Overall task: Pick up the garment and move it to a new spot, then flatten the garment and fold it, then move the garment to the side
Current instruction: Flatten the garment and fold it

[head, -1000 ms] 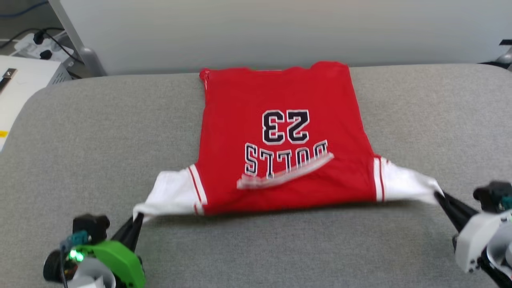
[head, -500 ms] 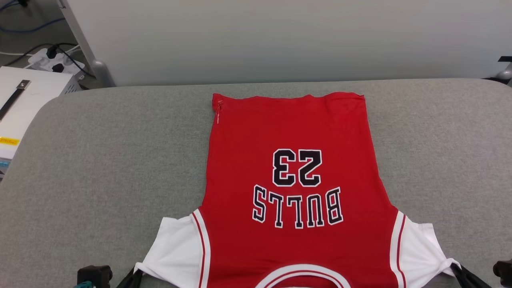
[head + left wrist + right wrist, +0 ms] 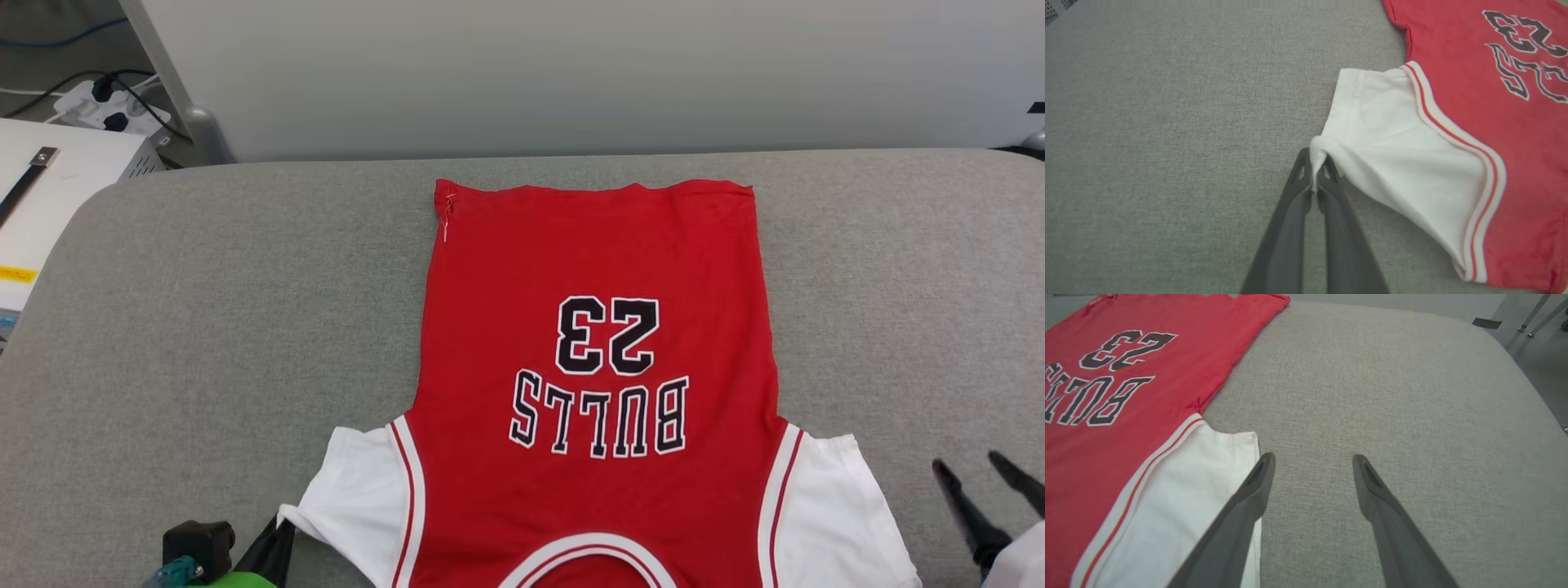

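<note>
Garment: the garment (image 3: 596, 269), a red jersey shirt, lies spread flat about the middle of the grey fabric tabletop (image 3: 204, 327). From the head camera its hem points to 12 o'clock and its neck to 6 o'clock.
Print: the black, white-edged numerals (image 3: 606, 335) "23" face up and read upside down from here. The lettering (image 3: 600, 412) "BULLS" sits just on their 6 o'clock side.
Neck trim: the red-and-white striped neck trim (image 3: 588, 551) curves along the bottom edge of the head view.
Left sleeve: the white left sleeve (image 3: 1392, 134) sticks out from the body toward 8 o'clock. Its outer corner is drawn up into a small peak, a little off the fabric below.
Left gripper: the left gripper (image 3: 1314, 173), down at 7 o'clock, has its fingers together, clamped on that corner of the left sleeve.
Right sleeve: the white right sleeve (image 3: 1180, 506) lies flat and loose, out toward 4 o'clock.
Right gripper: the right gripper (image 3: 1312, 459), at 4 o'clock, has its fingers spread wide with only bare grey fabric between them. In the head view it stands just beside the right sleeve with a gap. From its own wrist camera one finger crosses the sleeve's edge, and I cannot tell whether it touches.
Surroundings: a pale panel (image 3: 571, 73) stands behind the tabletop at 12 o'clock. A white box (image 3: 57, 188) sits off at 10 o'clock, and beyond it is a power strip (image 3: 106, 110) with black plugs.
</note>
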Controlling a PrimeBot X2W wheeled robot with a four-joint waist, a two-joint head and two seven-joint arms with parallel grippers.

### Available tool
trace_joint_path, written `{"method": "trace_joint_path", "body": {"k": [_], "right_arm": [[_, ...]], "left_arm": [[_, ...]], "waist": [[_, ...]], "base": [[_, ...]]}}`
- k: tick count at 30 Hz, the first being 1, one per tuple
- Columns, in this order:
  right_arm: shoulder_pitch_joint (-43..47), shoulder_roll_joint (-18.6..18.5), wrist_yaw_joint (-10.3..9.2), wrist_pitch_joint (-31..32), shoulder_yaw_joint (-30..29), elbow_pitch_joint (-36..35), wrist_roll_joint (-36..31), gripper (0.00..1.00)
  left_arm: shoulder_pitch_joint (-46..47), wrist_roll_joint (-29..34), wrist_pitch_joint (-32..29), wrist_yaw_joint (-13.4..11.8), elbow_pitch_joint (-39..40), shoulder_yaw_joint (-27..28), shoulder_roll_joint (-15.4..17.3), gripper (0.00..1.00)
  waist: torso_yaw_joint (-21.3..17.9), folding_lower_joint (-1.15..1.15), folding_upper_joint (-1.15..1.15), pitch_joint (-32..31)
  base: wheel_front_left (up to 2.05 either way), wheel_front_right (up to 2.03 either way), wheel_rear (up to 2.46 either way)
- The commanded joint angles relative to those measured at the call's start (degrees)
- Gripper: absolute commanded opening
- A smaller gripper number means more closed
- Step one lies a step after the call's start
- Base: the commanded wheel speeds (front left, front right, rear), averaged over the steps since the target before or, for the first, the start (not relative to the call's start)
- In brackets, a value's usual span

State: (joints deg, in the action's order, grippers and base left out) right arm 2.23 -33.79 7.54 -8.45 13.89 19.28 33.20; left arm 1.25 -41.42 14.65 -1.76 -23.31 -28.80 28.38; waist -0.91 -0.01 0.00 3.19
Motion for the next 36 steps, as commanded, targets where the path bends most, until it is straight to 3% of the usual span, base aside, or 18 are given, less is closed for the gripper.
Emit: {"method": "trace_joint_path", "body": {"k": [1,7,13,26,31,36], "right_arm": [[-1.75,-0.66,-0.05,0.36,-1.66,-1.9,-1.05,1.0],[-10.41,-2.67,-0.05,3.8,-9.28,-10.96,-4.36,1.0],[-25.68,-4.08,-0.05,12.56,-11.1,-14.21,-3.49,1.0],[-58.69,-5.48,-0.05,56.67,2.01,0.7,7.25,1.0],[-66.06,-4.24,-0.05,64.0,4.25,6.35,5.13,1.0],[-69.93,-2.81,-0.05,64.69,4.72,11.13,2.07,1.0]], "left_arm": [[0.13,1.05,0.35,-0.15,0.94,0.74,-0.47,0.0],[1.29,5.28,0.35,-1.53,6.71,2.73,-1.58,0.0],[3.63,9.06,0.35,-2.43,12.7,3.89,-3.14,0.0],[9.21,17.28,0.35,-1.69,21.22,6.58,-8.68,0.0],[11.02,19.65,0.35,-0.72,23.06,7.74,-10.85,0.0],[12.07,21.6,0.35,0.58,23.9,8.72,-12.55,0.0]], "waist": [[0.38,0.01,0.0,0.65],[1.71,0.01,0.0,4.01],[4.32,0.01,0.0,10.29],[10.58,0.01,0.0,24.29],[12.43,0.01,0.0,28.42],[13.58,0.01,0.0,31.5]], "base": [[0.0,0.0,0.0],[0.0,0.0,0.0],[0.0,0.0,0.0],[0.0,0.0,0.0],[0.0,0.0,0.0],[0.0,0.0,0.0]]}}
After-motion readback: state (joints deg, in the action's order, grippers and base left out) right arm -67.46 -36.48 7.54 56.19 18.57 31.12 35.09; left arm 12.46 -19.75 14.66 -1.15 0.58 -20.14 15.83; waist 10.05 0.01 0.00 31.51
